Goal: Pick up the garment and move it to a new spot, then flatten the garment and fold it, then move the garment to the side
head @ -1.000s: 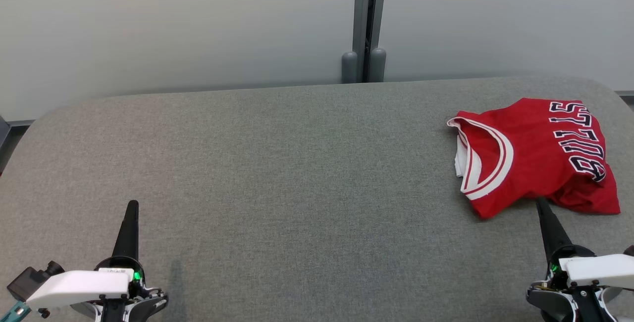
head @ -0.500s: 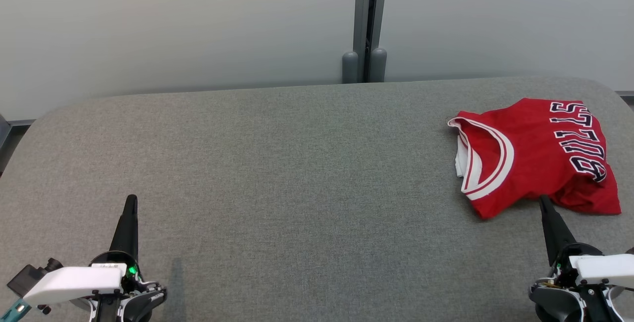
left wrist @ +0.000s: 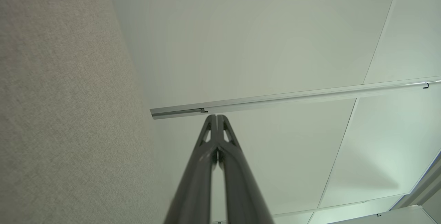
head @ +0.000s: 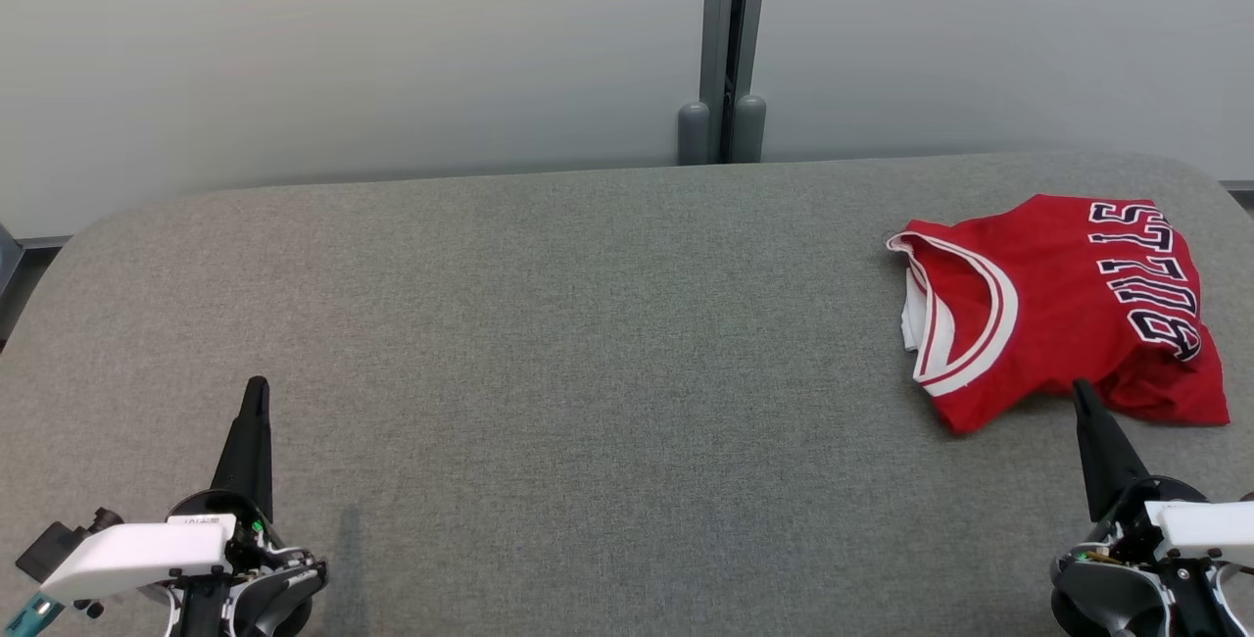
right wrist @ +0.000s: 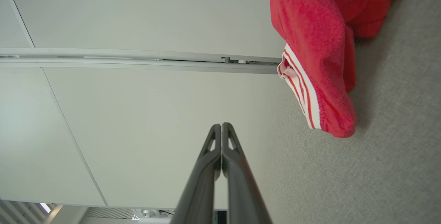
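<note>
A folded red jersey [head: 1063, 309] with white trim and dark lettering lies at the right side of the grey table [head: 588, 343]; the right wrist view shows the jersey [right wrist: 317, 44] at its upper right. My right gripper [head: 1081, 387] is shut with nothing in it, its tip just short of the jersey's near edge, and in its own view the gripper [right wrist: 221, 124] has its fingers pressed together. My left gripper [head: 257, 385] stands shut and empty at the lower left, far from the garment; the left wrist view has the same gripper [left wrist: 216, 116] closed.
A pale wall [head: 343, 49] runs behind the table, with a grey vertical post [head: 730, 39] at its middle. The table's rounded edges show at the far left and far right.
Both grippers have slid a little higher in the head view, their bases farther from the bottom edge. The jersey has not moved.
</note>
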Motion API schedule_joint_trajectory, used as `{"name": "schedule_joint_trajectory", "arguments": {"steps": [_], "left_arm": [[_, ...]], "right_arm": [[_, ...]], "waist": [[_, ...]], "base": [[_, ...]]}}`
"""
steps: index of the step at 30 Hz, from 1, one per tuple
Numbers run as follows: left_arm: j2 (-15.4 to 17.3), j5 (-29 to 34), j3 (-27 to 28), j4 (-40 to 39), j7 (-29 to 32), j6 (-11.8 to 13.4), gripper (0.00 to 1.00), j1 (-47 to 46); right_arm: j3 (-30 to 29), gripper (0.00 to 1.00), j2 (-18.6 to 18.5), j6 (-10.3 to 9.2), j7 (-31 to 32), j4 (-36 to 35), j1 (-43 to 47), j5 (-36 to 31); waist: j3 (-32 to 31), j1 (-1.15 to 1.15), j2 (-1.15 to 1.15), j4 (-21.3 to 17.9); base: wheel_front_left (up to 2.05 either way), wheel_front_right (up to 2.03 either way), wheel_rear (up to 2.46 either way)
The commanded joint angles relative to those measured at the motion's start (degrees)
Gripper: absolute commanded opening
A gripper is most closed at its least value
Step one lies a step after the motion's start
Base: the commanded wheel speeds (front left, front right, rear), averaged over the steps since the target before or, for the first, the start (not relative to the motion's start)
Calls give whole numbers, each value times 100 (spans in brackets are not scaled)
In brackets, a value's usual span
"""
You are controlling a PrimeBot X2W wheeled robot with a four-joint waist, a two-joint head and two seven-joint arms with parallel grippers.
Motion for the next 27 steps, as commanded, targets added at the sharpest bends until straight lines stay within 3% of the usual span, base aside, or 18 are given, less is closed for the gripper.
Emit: {"name": "schedule_joint_trajectory", "arguments": {"steps": [1, 27], "left_arm": [[10, -79, 31, -19, 25, -4, 0, -110], [10, -95, 29, -16, 37, -4, 0, -97]], "right_arm": [[-29, 0, -42, 2, 42, -19, -87, 123], [-41, 0, -28, 2, 54, -16, -74, 105]], "waist": [[0, 0, 0, 1], [0, 0, 0, 2]], "base": [[0, 0, 0], [0, 0, 0]]}}
